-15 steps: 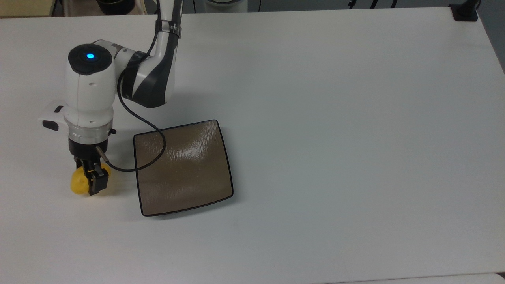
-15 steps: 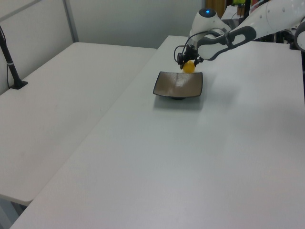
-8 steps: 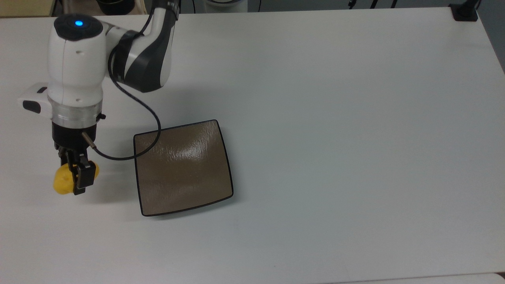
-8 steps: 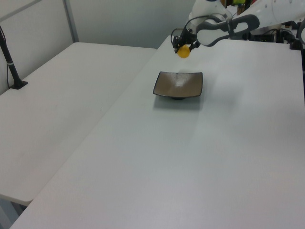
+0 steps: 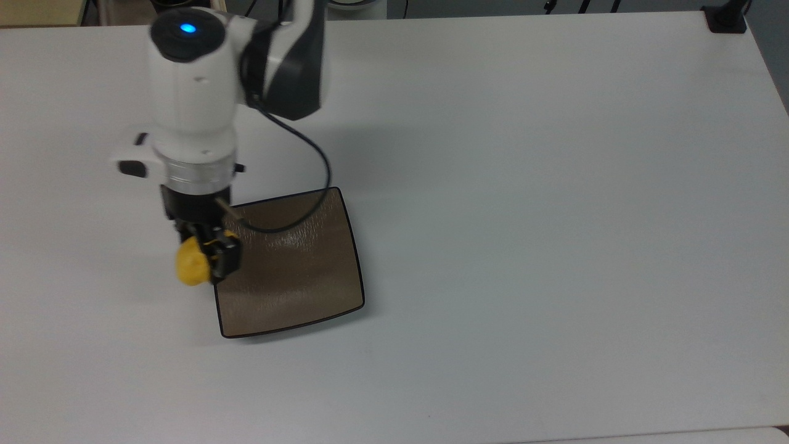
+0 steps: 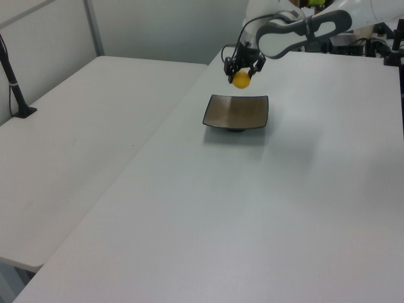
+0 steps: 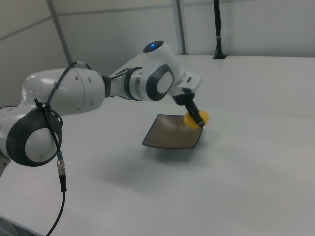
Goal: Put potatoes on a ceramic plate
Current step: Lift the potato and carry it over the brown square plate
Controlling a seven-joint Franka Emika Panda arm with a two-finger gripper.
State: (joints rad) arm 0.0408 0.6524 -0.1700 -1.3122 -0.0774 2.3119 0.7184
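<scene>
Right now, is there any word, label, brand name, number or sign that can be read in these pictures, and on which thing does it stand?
None: no readable text on the potato, the ceramic plate, the gripper, the arm or the table.
The blue dot on the arm is a plain light, not a sign.

No readable text, labels, nos. or signs anywhere in the views.

This looked like a robotics lab: a bare white table (image 5: 555, 185), a second white bench (image 6: 82, 139) beside it, plain partition walls (image 7: 113, 29), and clamped cable posts (image 6: 12, 76).
</scene>
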